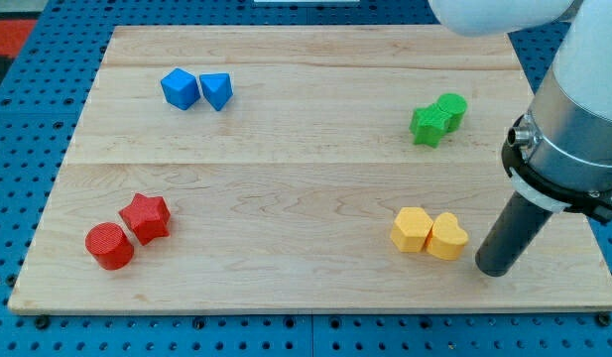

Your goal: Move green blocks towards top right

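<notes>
A green star block (428, 124) and a green cylinder (451, 109) touch each other at the view's right, in the upper half of the wooden board (306, 198). My tip (492, 270) rests on the board near the view's bottom right. It is well below the green blocks and just right of the yellow heart block (447, 236), a small gap apart.
A yellow hexagon block (413, 229) touches the yellow heart. A blue cube (181, 88) and a blue wedge-like block (216, 90) sit at the top left. A red star (146, 217) and a red cylinder (109, 246) sit at the bottom left. The board's bottom edge is close to my tip.
</notes>
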You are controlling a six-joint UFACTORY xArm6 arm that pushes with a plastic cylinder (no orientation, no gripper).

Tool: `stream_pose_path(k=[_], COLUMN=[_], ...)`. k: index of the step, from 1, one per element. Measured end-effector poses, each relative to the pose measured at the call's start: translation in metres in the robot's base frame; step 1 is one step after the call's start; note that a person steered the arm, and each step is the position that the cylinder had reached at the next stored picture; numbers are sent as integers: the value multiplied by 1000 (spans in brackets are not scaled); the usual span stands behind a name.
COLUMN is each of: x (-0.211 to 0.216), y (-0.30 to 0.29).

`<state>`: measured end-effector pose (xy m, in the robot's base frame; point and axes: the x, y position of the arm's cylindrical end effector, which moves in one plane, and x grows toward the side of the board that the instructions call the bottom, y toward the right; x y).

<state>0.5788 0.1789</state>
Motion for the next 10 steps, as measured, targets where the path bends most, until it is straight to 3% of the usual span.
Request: stream_pose_path(k=[2, 4, 5, 6, 7, 9, 10], x=[23, 7, -70, -134, -156, -217, -187], y=[-5, -156, -121, -45, 12, 16, 27])
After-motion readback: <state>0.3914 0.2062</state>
